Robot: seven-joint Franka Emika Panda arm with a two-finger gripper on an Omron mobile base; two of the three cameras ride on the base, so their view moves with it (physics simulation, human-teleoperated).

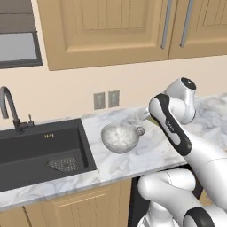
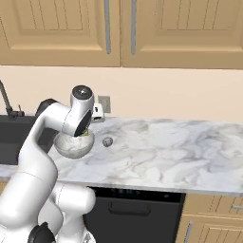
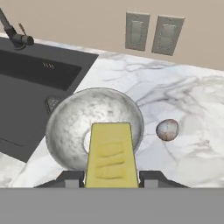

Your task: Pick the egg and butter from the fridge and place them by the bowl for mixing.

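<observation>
The tool (image 3: 111, 177) is seen clamped on the butter (image 3: 110, 155), which is held above the bowl (image 3: 70, 127) on the marble counter (image 3: 192, 127). The egg (image 3: 167, 130) is set on the counter just beside the bowl; the black sink (image 3: 30, 83) is seen beyond.

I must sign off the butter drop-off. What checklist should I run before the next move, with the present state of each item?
1. Butter held between the pincer fingers: ok.
2. Egg already resting on the counter beside the bowl: ok.
3. Bowl upright on the counter, next to the sink: ok.
4. Butter positioned over bare counter for release: not ok, it hangs above the bowl.
5. Height of the butter above the counter: cannot tell.
</observation>
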